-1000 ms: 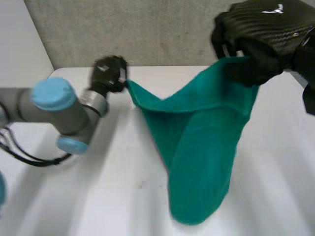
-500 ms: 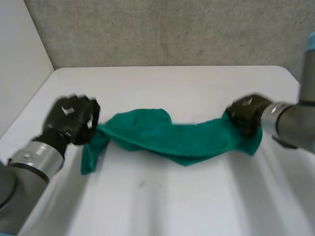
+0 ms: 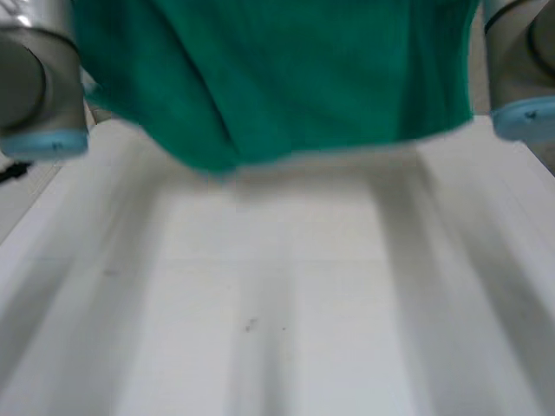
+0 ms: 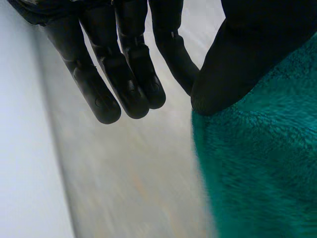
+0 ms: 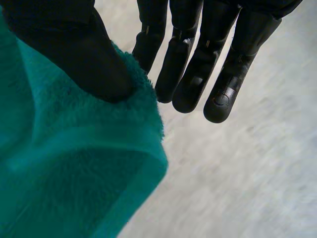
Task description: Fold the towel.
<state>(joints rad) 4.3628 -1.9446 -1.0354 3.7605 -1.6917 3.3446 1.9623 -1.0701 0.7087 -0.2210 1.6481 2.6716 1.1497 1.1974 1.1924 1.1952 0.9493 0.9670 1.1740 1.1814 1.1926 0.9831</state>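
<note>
Table (image 3: 260, 303) under towel (image 3: 277, 78) in pinching hands (image 4: 247, 59) (image 5: 64, 49)

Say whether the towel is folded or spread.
Spread: the towel hangs as a wide sheet above the table, pinched by the left hand and right hand.

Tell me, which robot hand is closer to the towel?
Neither: it's a tie. The left robot hand pinches the towel under its thumb on one side, and the right robot hand pinches it on the other.
</note>
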